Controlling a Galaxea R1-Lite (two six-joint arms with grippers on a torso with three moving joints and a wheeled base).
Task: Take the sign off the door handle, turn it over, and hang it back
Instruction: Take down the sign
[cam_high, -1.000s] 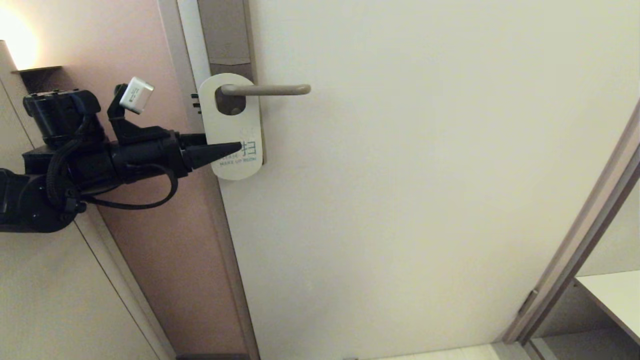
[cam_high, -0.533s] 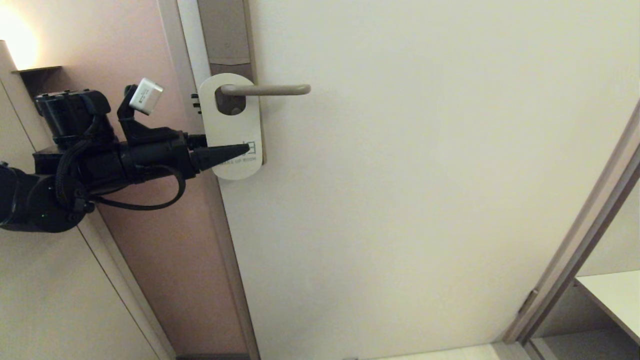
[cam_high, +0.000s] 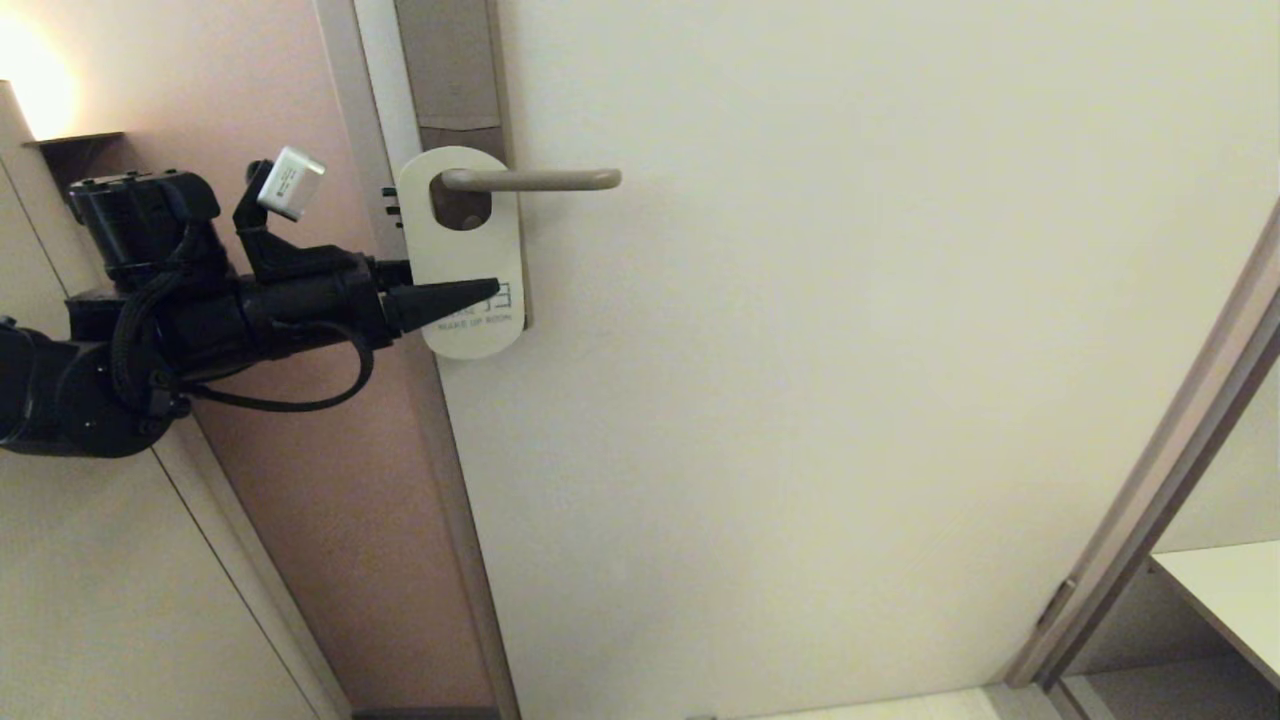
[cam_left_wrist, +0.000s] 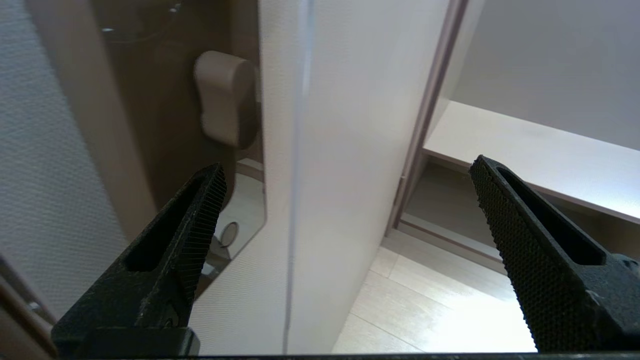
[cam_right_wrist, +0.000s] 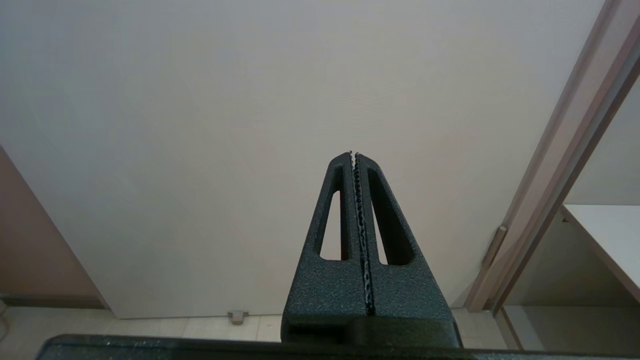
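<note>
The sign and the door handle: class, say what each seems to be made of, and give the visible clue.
The sign: probably stiff card or thin plastic, matt white; it hangs flat, with printed lettering and a cleanly cut hole. The door handle: likely metal with a matt beige-bronze finish; a slim, smooth lever with a soft sheen.

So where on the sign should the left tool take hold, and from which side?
Grip the sign's lower half, below its hole, coming edge-on from the door-frame side. It hangs flat against the door off the handle, so only that free edge lets the open left tool straddle it.
</note>
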